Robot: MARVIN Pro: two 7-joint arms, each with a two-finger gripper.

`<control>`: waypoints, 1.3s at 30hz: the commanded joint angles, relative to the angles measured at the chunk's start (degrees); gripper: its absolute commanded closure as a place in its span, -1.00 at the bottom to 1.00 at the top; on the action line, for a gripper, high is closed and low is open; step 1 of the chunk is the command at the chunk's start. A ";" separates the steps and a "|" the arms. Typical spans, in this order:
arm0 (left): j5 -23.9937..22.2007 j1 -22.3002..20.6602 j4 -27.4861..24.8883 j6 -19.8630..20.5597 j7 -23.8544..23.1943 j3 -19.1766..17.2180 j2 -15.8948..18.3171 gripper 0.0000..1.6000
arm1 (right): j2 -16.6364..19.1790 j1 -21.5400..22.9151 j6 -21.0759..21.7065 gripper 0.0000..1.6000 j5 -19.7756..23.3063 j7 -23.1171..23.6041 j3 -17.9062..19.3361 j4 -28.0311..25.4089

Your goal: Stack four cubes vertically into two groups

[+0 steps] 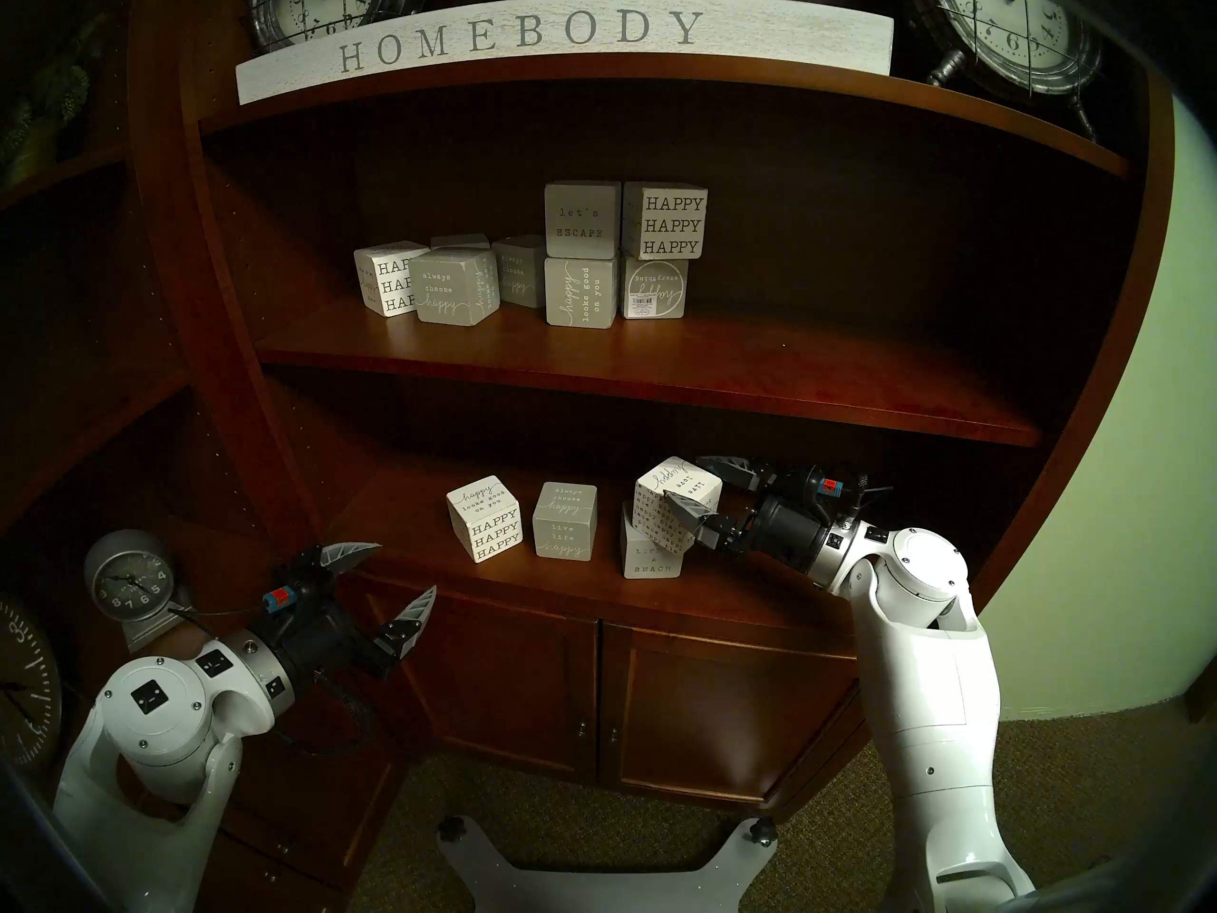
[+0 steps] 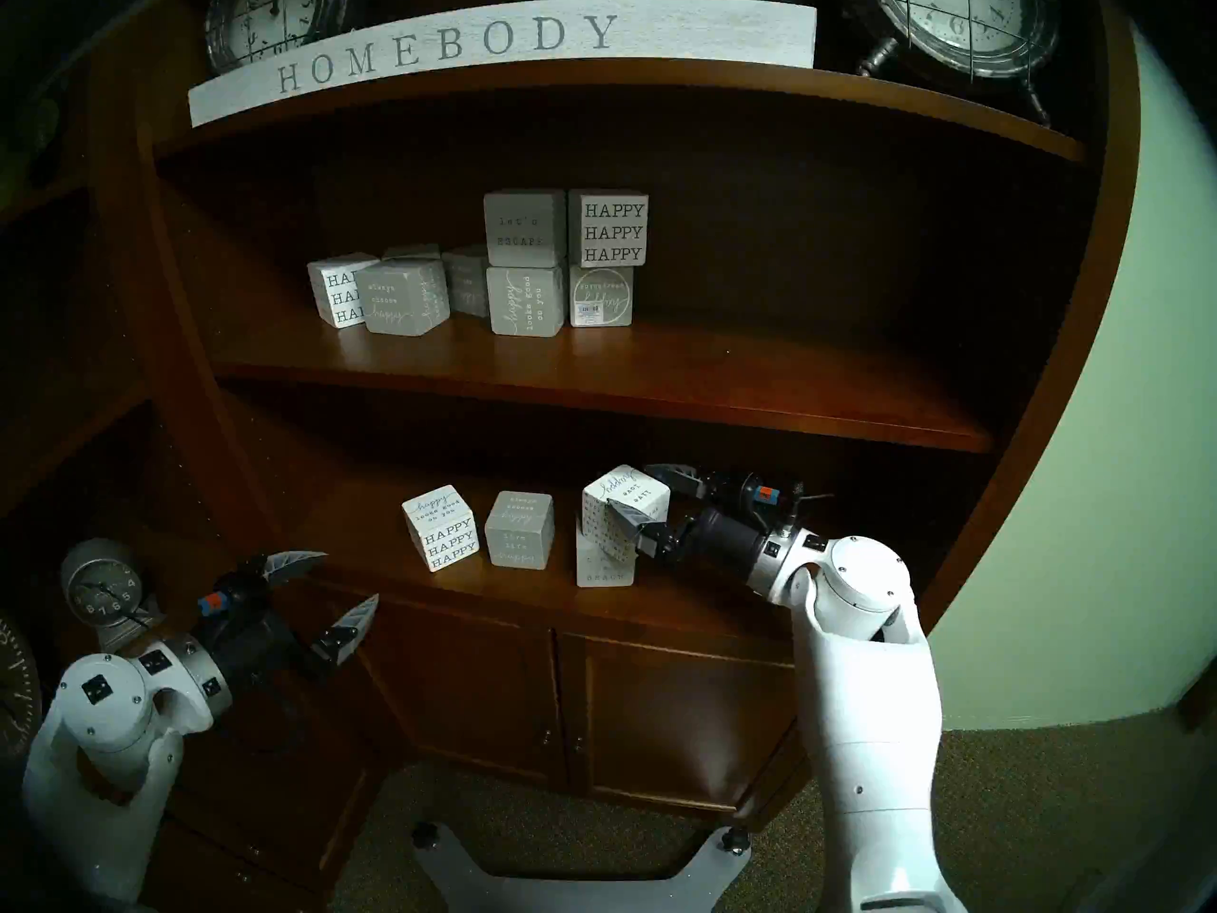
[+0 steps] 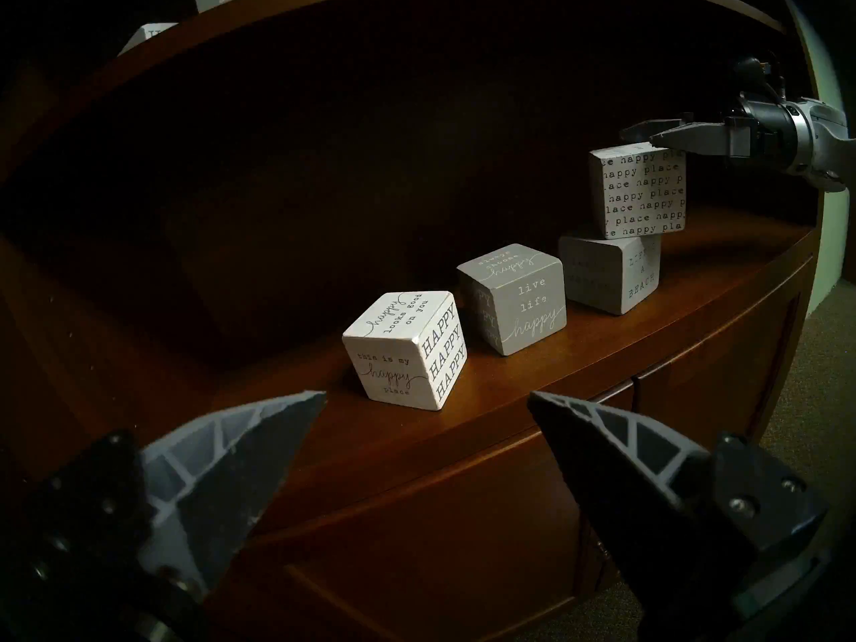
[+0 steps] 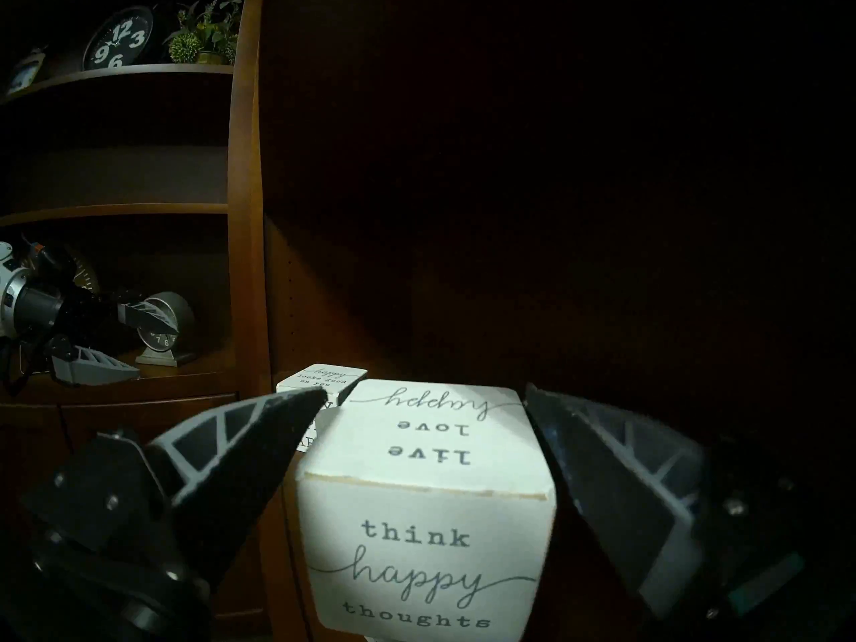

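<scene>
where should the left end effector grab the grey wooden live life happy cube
Probably its left and right side faces, with the left end effector coming in level from the open front. The grey wooden cube stands flat, with gaps to the white HAPPY cube and the pale grey BEACH cube; the shelf board overhead crowds a top-down reach.

White HAPPY cube (image 3: 407, 351) at center, grey live-life-happy cube (image 3: 516, 298) at 2 o'clock beside it, happy-place cube (image 3: 639, 189) atop, askew on BEACH cube (image 3: 609, 273), R gripper (image 3: 648, 138) at top edge, L fingers (image 3: 241, 446) spread wide, nothing btwn.

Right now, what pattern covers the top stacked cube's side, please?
Repeated black "happy place" text on white; clearest in left wrist view.
</scene>
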 commanded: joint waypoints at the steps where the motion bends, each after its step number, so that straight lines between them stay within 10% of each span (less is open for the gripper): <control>1: 0.13 -0.09 -0.86 -0.09 -0.01 -0.02 0.13 -1.00 | -0.87 1.04 0.55 -1.00 1.09 -0.08 0.30 -2.04; 23: 0.11 -0.10 -0.84 -0.10 -0.02 -0.02 0.13 -1.00 | -2.95 -8.59 1.15 -1.00 6.06 6.22 3.70 -13.79; 39: 0.09 -0.12 -0.80 -0.12 -0.03 -0.01 0.14 -1.00 | -4.53 -21.89 0.77 -1.00 13.26 17.64 15.11 -22.32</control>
